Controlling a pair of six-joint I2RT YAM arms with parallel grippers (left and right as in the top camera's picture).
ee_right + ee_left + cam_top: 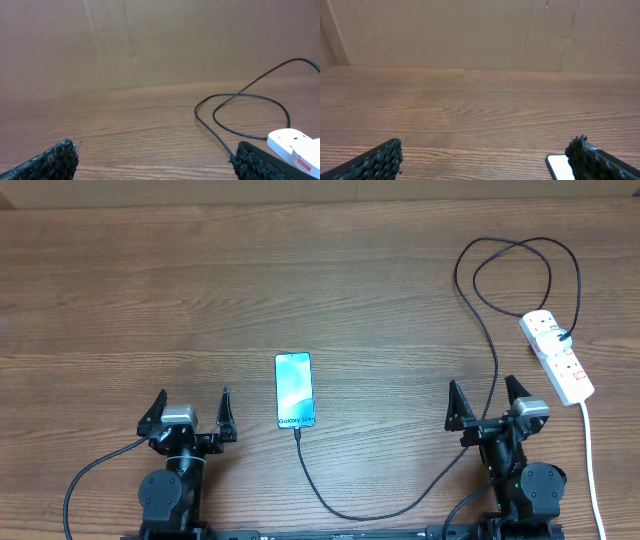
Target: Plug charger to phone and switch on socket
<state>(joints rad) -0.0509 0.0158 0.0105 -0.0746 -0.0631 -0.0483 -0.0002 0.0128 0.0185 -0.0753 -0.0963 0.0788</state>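
The phone [294, 389] lies flat mid-table, its light-blue screen lit; a corner of it shows in the left wrist view [559, 165]. The charger [494, 350], a thin black cable, runs from the phone's near end, curves along the front, then loops up to the socket [557, 356] at the right. The plug tip sits at the phone's bottom edge. The socket is a white power strip; its end shows in the right wrist view [295, 144], with the cable [235, 100] beside it. My left gripper [189, 412] and right gripper [489, 402] are open and empty near the front edge.
A thick white cord [592, 460] runs from the socket down to the front right edge. A brown board wall [480, 35] stands behind the wooden table [150, 290].
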